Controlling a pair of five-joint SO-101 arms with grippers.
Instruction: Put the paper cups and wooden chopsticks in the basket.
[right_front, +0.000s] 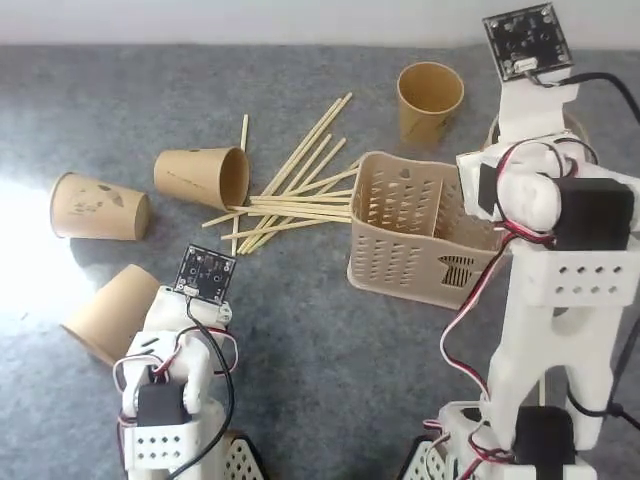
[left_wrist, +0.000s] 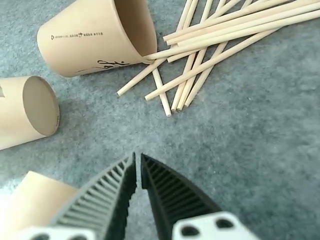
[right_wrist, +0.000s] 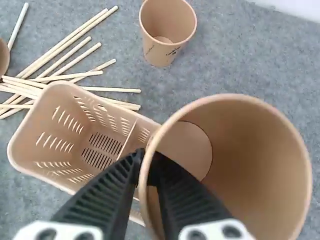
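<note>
Held cup (right_wrist: 240, 165): my R gripper (right_wrist: 146, 160) is clamped on its rim, one finger inside the wall, one outside. The cup hangs by the edge of the basket (right_wrist: 55, 125), not in yet. Can't tell if it's over the rim or just beside it.

What could go wrong, IMO:
- The grip is on thin paper rim only, so the cup could pivot or slip out and drop outside the basket.
- The basket has a divider down the middle, and the cup looks wide vs. either half. It may land on the divider, sit tilted or tip back out.
- The basket looks light. If I bump its wall w/ the cup on the way down, it could slide.
- The chopsticks (right_front: 300, 195) fan out w/ their ends right up against the basket's side, so a shove there would scatter them.
- The lying cups can roll if nudged, esp. the one just beside my L arm.
- My L gripper (left_wrist: 138, 160) is pinched together on nothing, low over the mat (right_front: 330, 380) near the chopstick tips. It has to open up before it can take anything.

Count:
- Cups: 5. One held, one upright cup (right_front: 430, 98) past the basket, and 3 lying cups on their sides (right_front: 203, 177), (right_front: 98, 206), (right_front: 110, 312).
- Chopsticks: approx a dozen. The pile overlaps, so no exact no.
- Basket: 1, two compartments, nothing inside.
</note>
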